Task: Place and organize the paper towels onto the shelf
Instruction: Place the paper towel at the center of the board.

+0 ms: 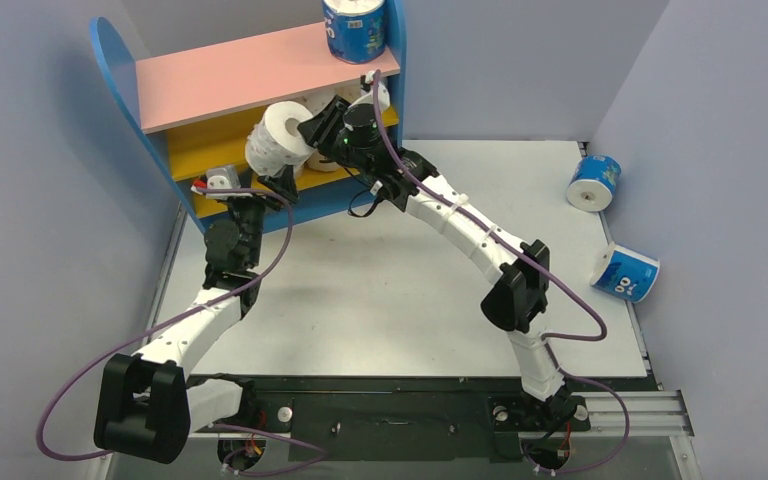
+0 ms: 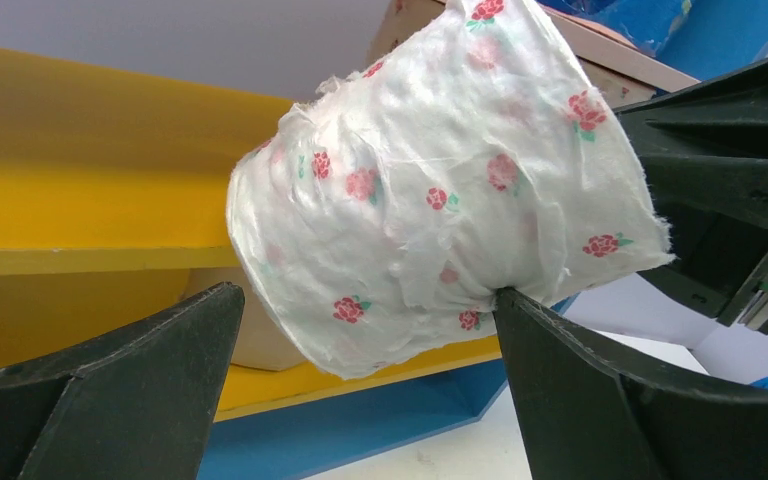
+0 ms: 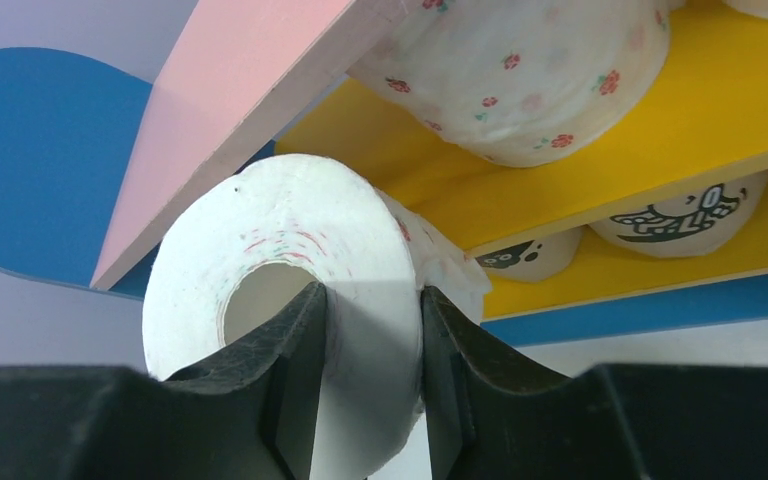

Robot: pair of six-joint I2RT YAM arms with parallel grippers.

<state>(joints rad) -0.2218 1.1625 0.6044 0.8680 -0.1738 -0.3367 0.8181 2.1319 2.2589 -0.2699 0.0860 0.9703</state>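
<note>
The shelf (image 1: 230, 75) stands at the back left. My right gripper (image 1: 310, 128) is shut on a white paper towel roll with small red flowers (image 1: 278, 138), held in the air in front of the shelf. In the right wrist view one finger (image 3: 300, 330) sits inside the roll's (image 3: 290, 240) hollow core and the other outside its wall. My left gripper (image 2: 365, 300) is wide open just under that roll (image 2: 440, 190), and its right fingertip (image 2: 520, 310) touches the wrapper. Another flowered roll (image 3: 530, 70) lies on the upper yellow board, with tan cartoon-print rolls (image 3: 680, 215) on the lower board.
A blue-and-white roll (image 1: 355, 28) stands on the pink top board at its right end. Two more blue-and-white rolls (image 1: 594, 182) (image 1: 626, 272) lie on the white table near the right wall. Grey walls close in on both sides.
</note>
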